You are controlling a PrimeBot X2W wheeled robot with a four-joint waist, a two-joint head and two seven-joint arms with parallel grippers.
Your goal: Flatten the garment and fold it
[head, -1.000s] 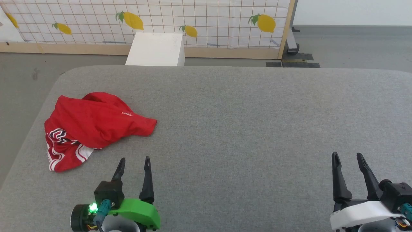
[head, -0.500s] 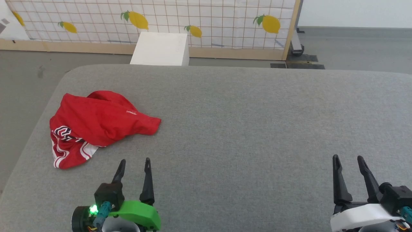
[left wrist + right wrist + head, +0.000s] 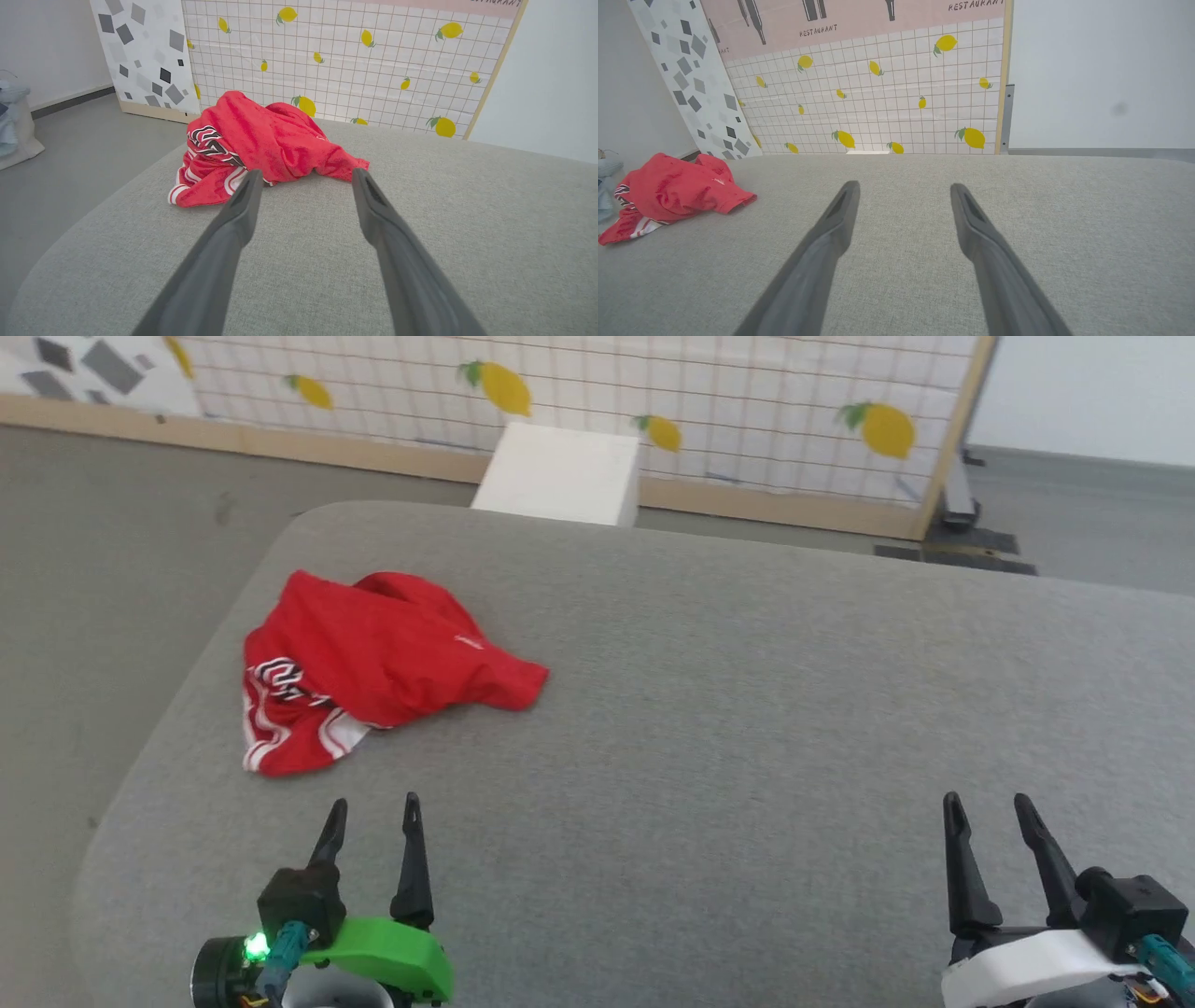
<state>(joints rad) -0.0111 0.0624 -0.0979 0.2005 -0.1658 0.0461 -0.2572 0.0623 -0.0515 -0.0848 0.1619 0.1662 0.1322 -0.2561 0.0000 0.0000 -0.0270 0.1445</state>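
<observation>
Two pincers are mine, and both stand spread wide with nothing between the fingers. My left pincer, on its green mount, is over the near left part of the grey fabric surface. My right pincer, on its white mount, is over the near right part, well apart from the left one. Ahead of the left pincer and a little to its left, the garment lies crumpled in a heap near the far left corner of the surface, touched by neither pincer. It is mostly plain red. Dark white-outlined lettering and red-and-white striped trim show at its left end, and a red flap trails off to the right. From my left wrist, the garment sits just beyond my fingertips. From my right wrist it lies far off to the left. Past the far edge of the surface a white box stands on the grey floor, and behind it is a wood-framed grid panel printed with lemons.
</observation>
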